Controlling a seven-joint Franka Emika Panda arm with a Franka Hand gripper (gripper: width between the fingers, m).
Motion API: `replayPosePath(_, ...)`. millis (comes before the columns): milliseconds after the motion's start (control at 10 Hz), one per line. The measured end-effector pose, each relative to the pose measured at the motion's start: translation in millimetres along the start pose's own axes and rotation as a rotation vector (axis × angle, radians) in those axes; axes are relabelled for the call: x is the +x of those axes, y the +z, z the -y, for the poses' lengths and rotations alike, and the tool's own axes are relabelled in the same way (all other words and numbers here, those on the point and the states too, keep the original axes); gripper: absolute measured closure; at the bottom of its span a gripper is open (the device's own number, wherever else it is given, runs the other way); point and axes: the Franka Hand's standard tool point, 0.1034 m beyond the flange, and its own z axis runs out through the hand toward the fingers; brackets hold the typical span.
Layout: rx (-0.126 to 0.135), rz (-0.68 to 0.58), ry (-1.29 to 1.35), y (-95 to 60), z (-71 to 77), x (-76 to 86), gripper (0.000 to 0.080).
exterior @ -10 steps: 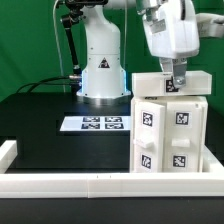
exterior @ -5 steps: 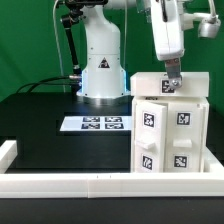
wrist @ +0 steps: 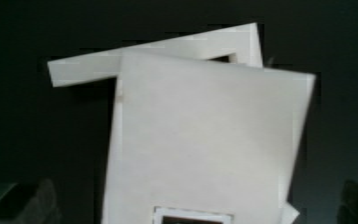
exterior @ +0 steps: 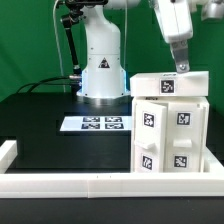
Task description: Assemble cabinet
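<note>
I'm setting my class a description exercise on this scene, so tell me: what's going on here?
A single robot arm is assembling a white cabinet, which stands upright at the exterior view's right and carries tags on its front and top. The gripper hovers just above the cabinet's top, clear of it, with its fingers apart and holding nothing. The wrist view looks down on the cabinet's white top panels. The marker board lies flat on the black table, apart from the cabinet.

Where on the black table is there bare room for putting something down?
Free: the black table between the white marker board and the front white border rail, and toward the exterior view's left. Crowded: the exterior view's right, where the white blocky cabinet stands.
</note>
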Motion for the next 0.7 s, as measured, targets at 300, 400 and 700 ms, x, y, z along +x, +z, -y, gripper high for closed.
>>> replayPosePath(300,-0.019,-0.02,-0.177,2.9,-0.3,-0.3,0.0002)
replayPosePath(400,-0.026,-0.032,-0.324,1.9,2.3,-3.4,0.0002)
replayPosePath(700,-0.033,-0.033,-0.69,2.5,5.3,-6.1,0.0002)
